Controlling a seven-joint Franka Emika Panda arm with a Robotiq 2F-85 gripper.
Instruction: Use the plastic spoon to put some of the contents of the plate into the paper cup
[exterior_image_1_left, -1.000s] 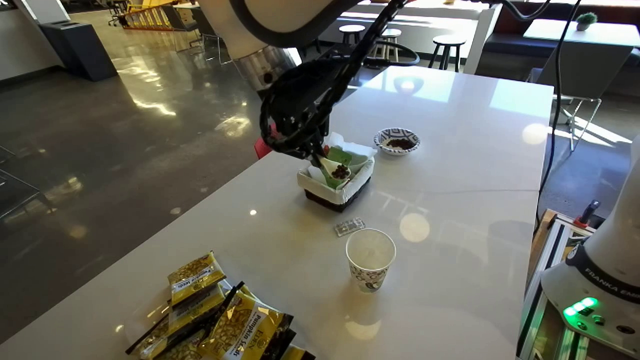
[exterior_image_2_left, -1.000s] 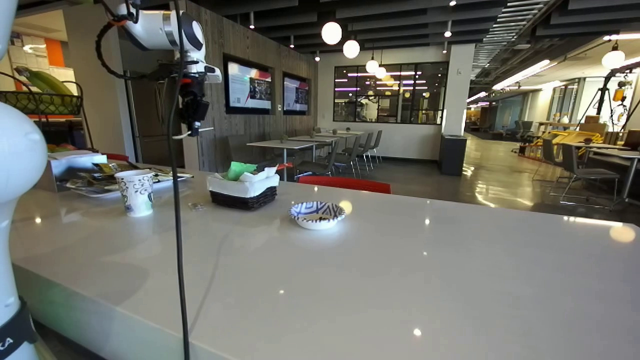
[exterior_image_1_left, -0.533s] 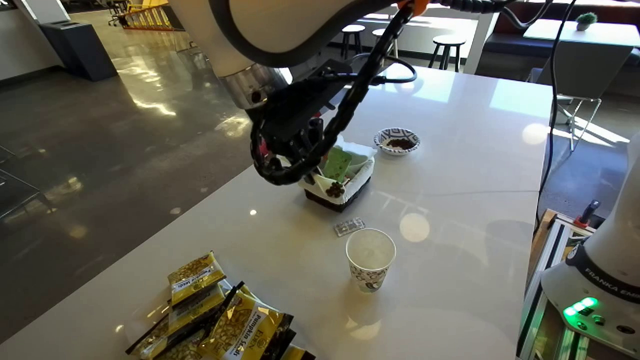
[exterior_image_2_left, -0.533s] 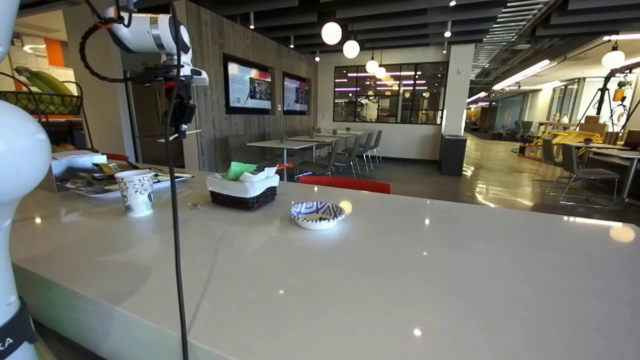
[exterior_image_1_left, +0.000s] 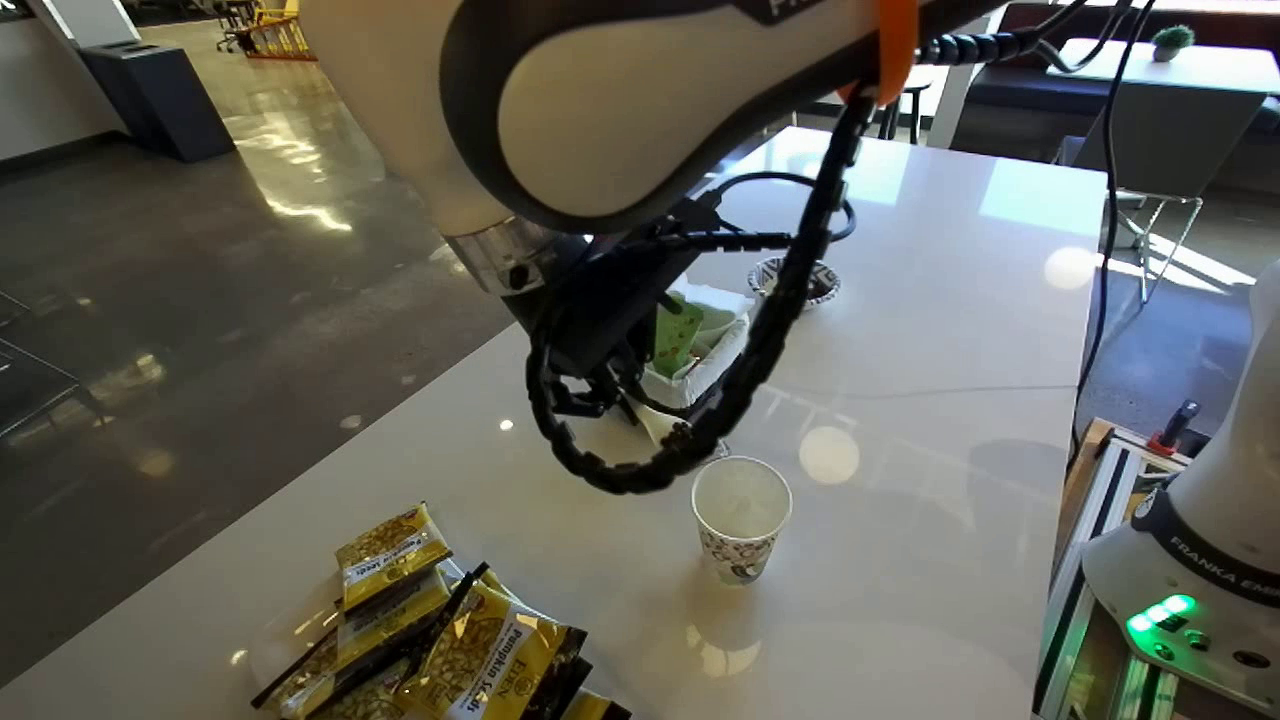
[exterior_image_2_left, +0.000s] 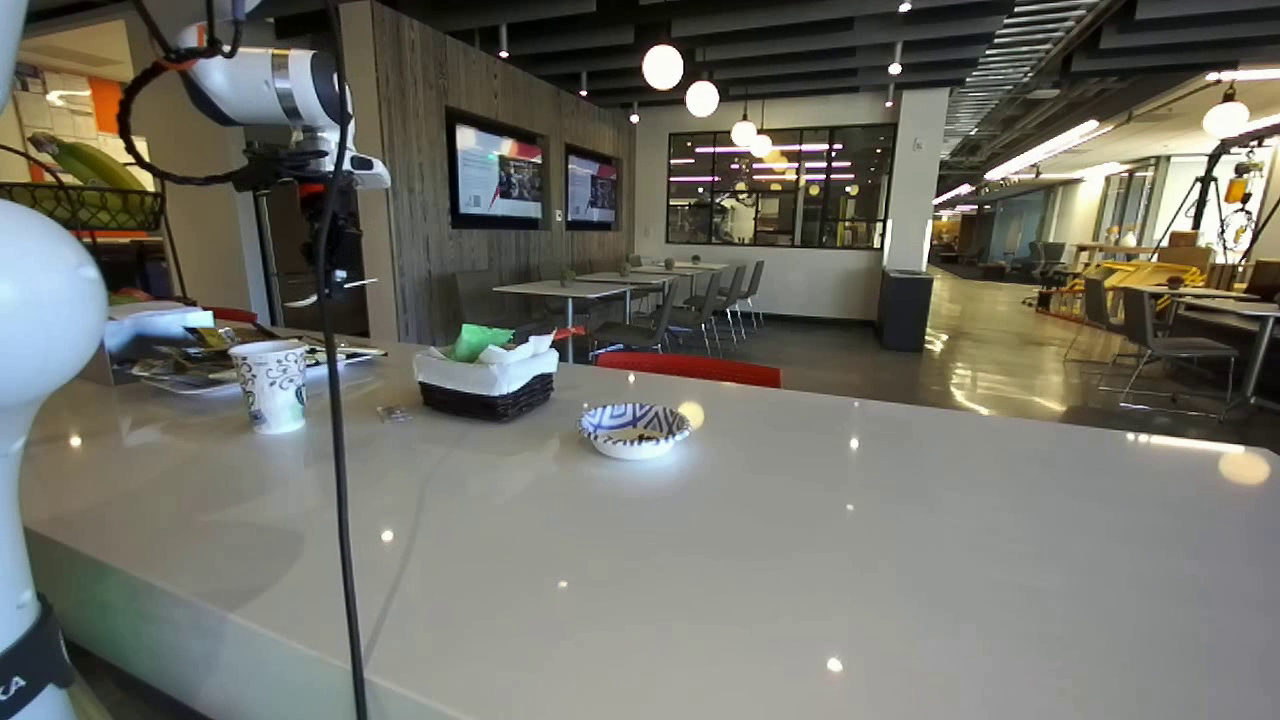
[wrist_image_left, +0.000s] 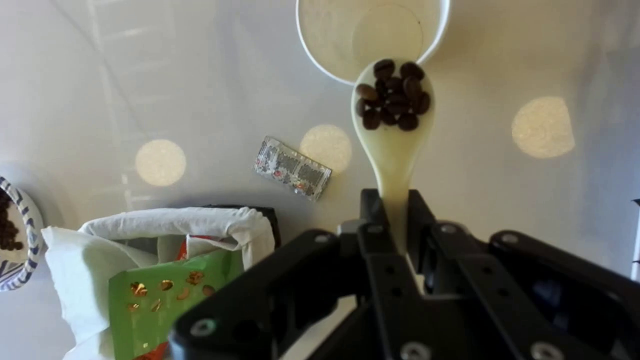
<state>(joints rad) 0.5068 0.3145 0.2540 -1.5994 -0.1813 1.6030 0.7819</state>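
Loaded spoon (wrist_image_left: 396, 160) up in the air here, pale and slender, with a heap of dark brown beans (wrist_image_left: 394, 97) crowding its scoop! The gripper (wrist_image_left: 395, 212) has a firm pinch on it: 2 black fingers (wrist_image_left: 372, 225) clamp the handle from either side, jaws drawn together on it. Look at the wrist view, and the scoop's tip just overlaps the rim of the paper cup (wrist_image_left: 330, 37), whose pale inside and round base show beyond. The cup stands upright on the white table (exterior_image_2_left: 850, 580), swirly print round its side. In an exterior view the spoon shows near the cup, its scoop partly hidden behind the black cable (exterior_image_1_left: 748, 385) that loops under the robot arm (exterior_image_1_left: 610, 110). And there's the plate (exterior_image_2_left: 634, 450), deep and blue-patterned, dark contents (wrist_image_left: 9, 230) lying in it, well apart from the cup. Between those 2 sits the dark woven basket (exterior_image_2_left: 495, 403), white cloth (exterior_image_2_left: 485, 375) lining it, green packet (wrist_image_left: 170, 292) poking up inside. A small silver packet (wrist_image_left: 292, 168) lies flat on the tabletop, between basket and cup. Down at the bottom of an exterior view it's a pile of yellow packets (exterior_image_1_left: 490, 650), lettering reading Pumpkin Seeds. Behind the table in an exterior view, a red chair (exterior_image_2_left: 690, 369) peeks up.
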